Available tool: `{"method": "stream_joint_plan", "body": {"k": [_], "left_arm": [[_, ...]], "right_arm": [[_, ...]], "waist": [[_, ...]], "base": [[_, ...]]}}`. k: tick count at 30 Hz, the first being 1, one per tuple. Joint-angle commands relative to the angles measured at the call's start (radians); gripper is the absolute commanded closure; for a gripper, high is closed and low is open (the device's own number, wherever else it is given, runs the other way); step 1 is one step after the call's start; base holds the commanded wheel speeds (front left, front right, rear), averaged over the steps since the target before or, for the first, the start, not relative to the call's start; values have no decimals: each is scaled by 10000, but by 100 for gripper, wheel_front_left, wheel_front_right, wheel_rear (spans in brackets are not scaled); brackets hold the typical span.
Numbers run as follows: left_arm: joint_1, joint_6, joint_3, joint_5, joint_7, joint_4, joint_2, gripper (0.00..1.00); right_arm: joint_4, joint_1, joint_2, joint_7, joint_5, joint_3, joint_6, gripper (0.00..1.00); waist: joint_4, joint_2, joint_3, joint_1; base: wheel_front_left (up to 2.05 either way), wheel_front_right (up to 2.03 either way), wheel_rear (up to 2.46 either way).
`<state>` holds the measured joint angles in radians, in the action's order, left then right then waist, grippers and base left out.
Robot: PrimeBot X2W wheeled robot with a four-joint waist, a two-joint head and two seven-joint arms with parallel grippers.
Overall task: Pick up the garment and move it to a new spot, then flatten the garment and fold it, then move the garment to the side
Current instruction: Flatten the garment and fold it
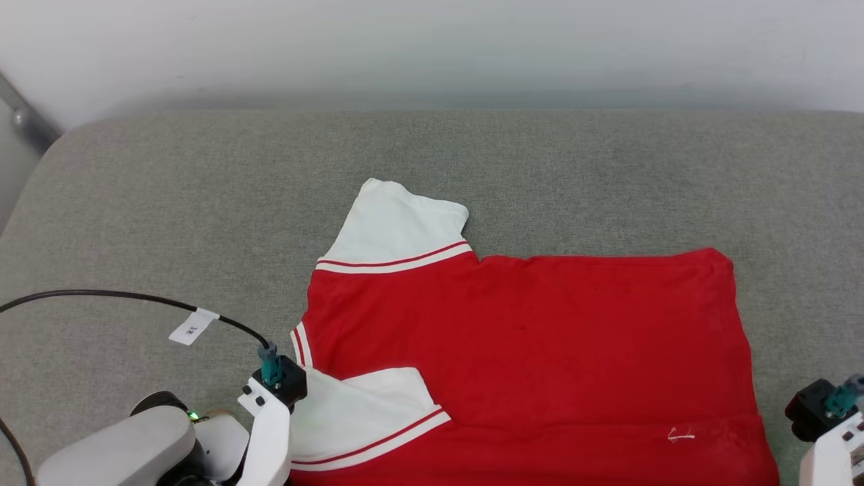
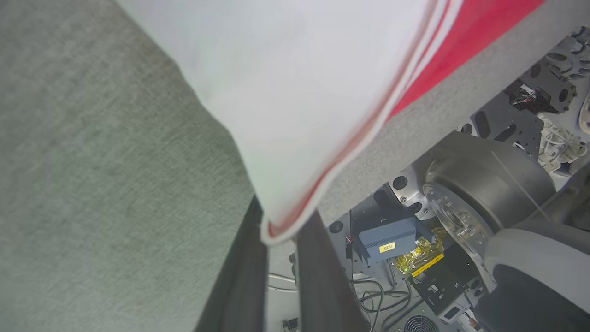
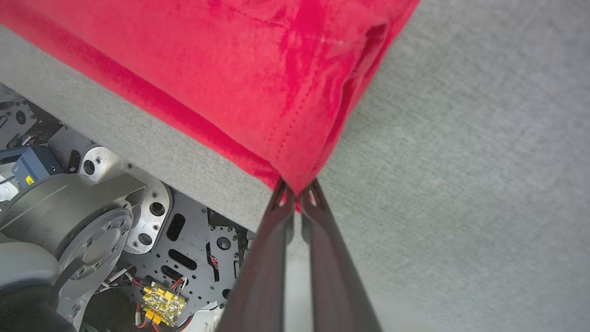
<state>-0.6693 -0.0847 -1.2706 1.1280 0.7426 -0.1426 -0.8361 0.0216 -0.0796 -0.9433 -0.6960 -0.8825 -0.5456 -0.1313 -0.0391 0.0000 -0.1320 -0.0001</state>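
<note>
On the grey cushion (image 1: 202,202) toward 5 o'clock lies the garment (image 1: 526,337), left gripper (image 2: 282,226) pinching its white sleeve at 7, right gripper (image 3: 297,189) its red corner at 4: raise both evenly toward 12, cloth taut.

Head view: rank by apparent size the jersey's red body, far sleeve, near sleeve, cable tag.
red body
far sleeve and near sleeve: too alike to rank, near one partly hidden
cable tag, smallest

A test lab, likely — grey padded bench (image 1: 202,202), plain white wall (image 1: 432,47).
</note>
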Motion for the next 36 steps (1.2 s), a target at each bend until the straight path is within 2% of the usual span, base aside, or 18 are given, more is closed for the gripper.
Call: {"method": "stream_joint_plan", "body": {"k": [1,2,3,4,5,9,14,17,20,24,28,32,36], "left_arm": [[150,27,-3,-59,-96,-265,96,53],[143,6,6,-127,-205,-374,138,0],[160,-7,27,-118,-298,-464,167,0],[180,-16,64,-120,-419,-532,179,0],[179,-39,95,-149,-537,-579,148,0],[79,-79,322,-108,-878,-324,-209,0],[-307,163,839,-144,-1322,434,-879,0],[-622,398,1252,-402,-1872,796,-1132,0],[-962,659,1635,-881,-2578,968,-1214,0],[-1482,1186,2098,-1678,-3729,614,-945,0],[-2230,1494,2479,-2299,-4527,-27,-453,0],[-3145,1412,2677,-2611,-4640,-758,97,0],[-4311,1110,2770,-2565,-3961,-1478,690,0]], "right_arm": [[298,41,280,4,179,-72,11,100],[437,4,404,81,247,-79,11,100],[530,-15,513,122,292,-88,11,71],[619,-17,619,232,280,-33,11,7],[646,-40,688,401,316,79,11,0],[539,63,741,1328,631,630,11,0],[184,308,911,2761,1289,1758,11,0],[-30,423,1376,3709,1861,2739,10,0],[-317,495,2168,4725,2671,3766,10,0],[-901,596,3498,5993,3767,4995,10,0],[-1611,762,4877,6933,4597,5763,10,0],[-2223,944,6044,7586,5124,6135,10,0],[-2595,1110,6882,8047,5454,6236,10,0]], "waist": [[-20,0,-80,1],[-27,0,-86,1],[-32,0,-77,1],[-41,0,-48,1],[-53,0,-7,1],[-105,0,278,1],[-145,0,603,1],[-126,0,674,1],[-60,0,654,1],[108,0,465,1],[340,0,75,1],[657,0,-516,1],[980,0,-1256,1]], "base": [[0,0,0],[0,0,0],[0,0,0],[0,0,0],[0,0,0],[0,0,0],[0,0,0],[0,0,0],[0,0,0],[0,0,0],[0,0,0],[0,0,0],[0,0,0]]}}
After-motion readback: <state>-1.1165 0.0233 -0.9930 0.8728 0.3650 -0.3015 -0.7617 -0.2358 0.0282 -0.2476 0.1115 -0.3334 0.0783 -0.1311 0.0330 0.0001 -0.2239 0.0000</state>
